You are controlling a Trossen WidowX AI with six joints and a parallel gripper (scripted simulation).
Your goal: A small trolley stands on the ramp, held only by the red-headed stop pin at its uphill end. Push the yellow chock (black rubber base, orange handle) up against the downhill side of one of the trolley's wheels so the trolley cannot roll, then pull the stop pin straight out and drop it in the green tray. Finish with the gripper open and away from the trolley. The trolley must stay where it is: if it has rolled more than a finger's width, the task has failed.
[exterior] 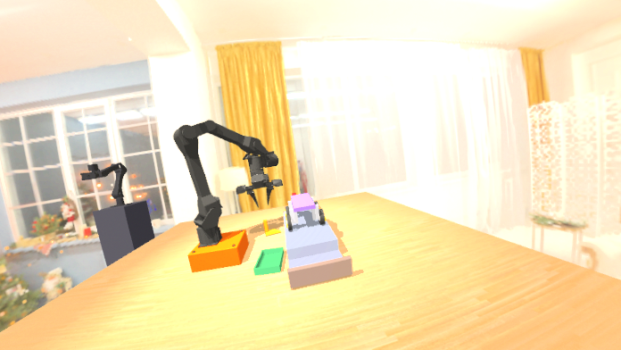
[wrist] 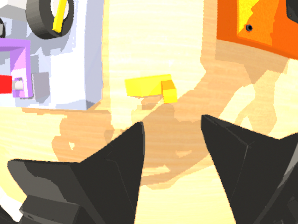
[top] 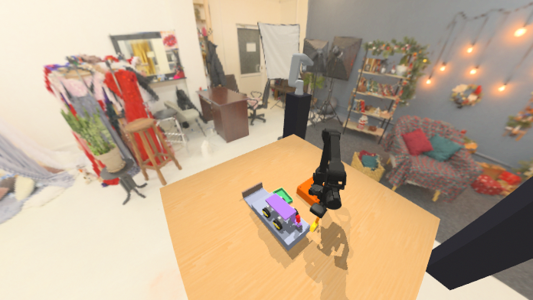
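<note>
Black and spread, the claw hangs above the surface, pinching nothing. Yellow chock sits beside the ramp; the trolley stands on it.

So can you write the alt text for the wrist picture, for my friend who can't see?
Open black robot hand above a wooden table, pointing towards a small yellow chock; a grey-blue ramp is on the left.

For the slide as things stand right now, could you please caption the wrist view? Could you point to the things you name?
The open gripper (wrist: 172, 120) above the yellow chock (wrist: 149, 85), beside the ramp (wrist: 75, 75) with its red-headed stop pin (wrist: 5, 84).
</note>
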